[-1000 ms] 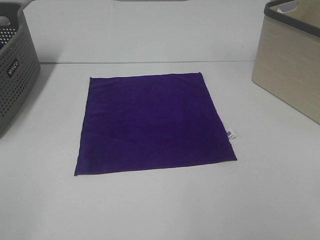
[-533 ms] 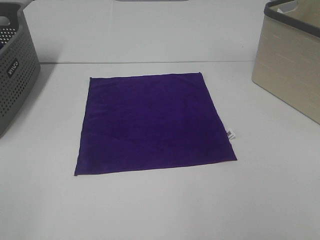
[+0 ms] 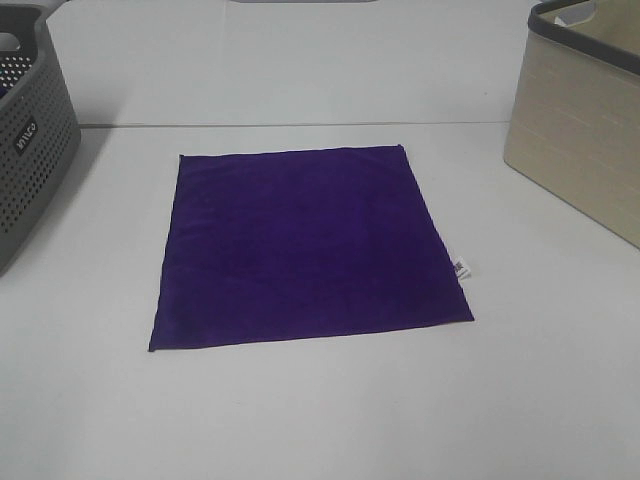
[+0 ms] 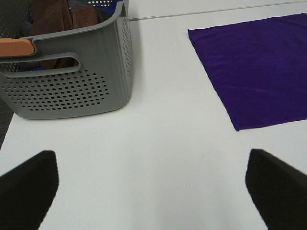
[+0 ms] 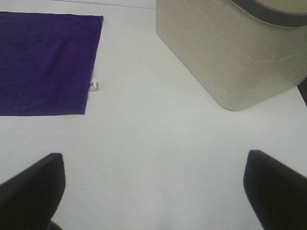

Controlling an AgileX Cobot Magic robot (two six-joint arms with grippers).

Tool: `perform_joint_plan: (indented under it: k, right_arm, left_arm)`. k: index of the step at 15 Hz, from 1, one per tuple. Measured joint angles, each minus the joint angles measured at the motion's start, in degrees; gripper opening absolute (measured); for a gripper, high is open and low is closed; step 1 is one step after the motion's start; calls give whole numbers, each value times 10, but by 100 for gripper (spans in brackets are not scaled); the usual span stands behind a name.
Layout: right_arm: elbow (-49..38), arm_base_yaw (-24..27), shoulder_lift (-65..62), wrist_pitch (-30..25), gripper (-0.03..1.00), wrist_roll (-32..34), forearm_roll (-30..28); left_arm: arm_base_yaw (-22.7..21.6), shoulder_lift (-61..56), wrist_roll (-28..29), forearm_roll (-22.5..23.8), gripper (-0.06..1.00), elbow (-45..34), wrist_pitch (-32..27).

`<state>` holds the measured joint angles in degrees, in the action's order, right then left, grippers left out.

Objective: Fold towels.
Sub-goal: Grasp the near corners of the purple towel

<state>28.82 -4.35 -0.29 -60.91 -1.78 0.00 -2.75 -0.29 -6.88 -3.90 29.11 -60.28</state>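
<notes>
White table, flat purple towel, not folded yet. Empty left pincer and right pincer hang apart; next, grab corners.

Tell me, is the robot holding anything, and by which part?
Nothing is held. The left gripper and right gripper are open over the table; the purple towel lies flat, untouched.

The purple towel lies flat and fully open on the white table. A small white label sticks out at its right edge.
</notes>
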Motion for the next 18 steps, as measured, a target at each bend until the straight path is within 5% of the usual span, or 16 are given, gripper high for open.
perform_joint_plan:
  k: [18]
  right_arm:
    - [0,0,0,0,98,0,0]
  left_arm:
    - [0,0,0,0,99,0,0]
